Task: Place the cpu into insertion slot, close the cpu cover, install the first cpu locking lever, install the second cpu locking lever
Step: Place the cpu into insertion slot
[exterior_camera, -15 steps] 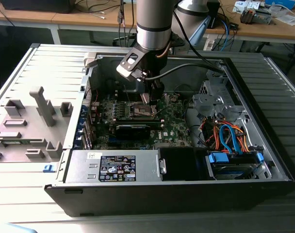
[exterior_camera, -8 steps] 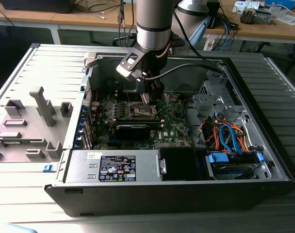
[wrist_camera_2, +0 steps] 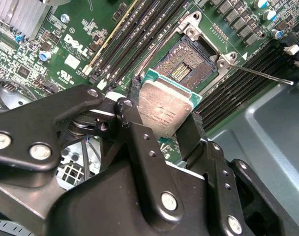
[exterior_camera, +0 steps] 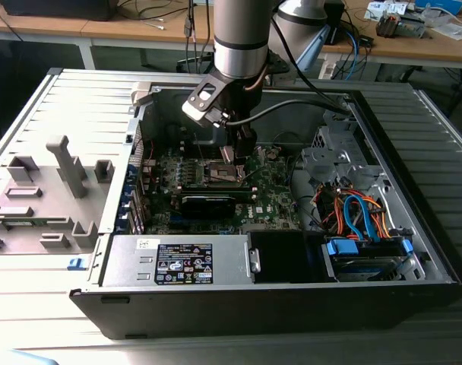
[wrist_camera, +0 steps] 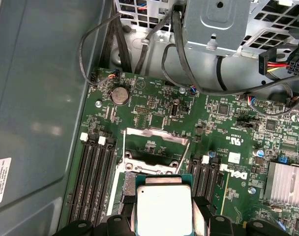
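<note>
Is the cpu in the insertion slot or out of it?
Out: the gripper holds the cpu above the insertion slot, whose contacts lie bare.

Bright, even light, mild glare

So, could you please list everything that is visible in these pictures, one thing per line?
computer case: one, grey, lying open.
motherboard: one, green, inside the case.
insertion slot: one, dark with a metal rim, on the motherboard, empty.
cpu cover: one, silvery, open at the slot.
locking levers: two, thin metal rods, beside the slot.
memory slots: several, black, flanking the slot.
coin battery: one, silver, on the motherboard.
cables: several, blue and orange, at the exterior view's right.
cpu: one, silver-grey, near the slot.
gripper: one, black, shut on the cpu.
</note>
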`<state>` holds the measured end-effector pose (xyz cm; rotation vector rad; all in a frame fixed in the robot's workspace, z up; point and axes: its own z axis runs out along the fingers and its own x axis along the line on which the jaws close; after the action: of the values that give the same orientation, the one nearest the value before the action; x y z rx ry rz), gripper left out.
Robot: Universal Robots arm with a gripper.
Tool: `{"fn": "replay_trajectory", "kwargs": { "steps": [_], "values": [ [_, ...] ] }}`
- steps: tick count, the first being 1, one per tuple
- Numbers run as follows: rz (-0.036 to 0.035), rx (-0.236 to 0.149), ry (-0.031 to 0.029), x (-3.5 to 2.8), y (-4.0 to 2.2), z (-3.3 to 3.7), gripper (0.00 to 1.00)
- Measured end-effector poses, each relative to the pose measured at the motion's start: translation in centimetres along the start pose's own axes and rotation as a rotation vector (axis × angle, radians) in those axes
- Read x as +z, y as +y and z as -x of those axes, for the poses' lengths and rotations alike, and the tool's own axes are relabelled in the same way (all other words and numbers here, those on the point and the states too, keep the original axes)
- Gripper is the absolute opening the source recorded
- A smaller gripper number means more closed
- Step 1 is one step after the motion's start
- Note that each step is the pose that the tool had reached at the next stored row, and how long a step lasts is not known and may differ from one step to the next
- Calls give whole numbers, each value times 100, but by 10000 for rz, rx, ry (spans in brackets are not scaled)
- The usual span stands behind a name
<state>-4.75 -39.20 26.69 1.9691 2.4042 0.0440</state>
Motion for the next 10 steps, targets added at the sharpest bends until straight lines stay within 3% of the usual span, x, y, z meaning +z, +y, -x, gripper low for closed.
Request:
{"fn": "replay_trajectory", "kwargs": {
  "steps": [10],
  "values": [
    [-1, 84, -3, 3, 0, 0, 55]
  ]
}}
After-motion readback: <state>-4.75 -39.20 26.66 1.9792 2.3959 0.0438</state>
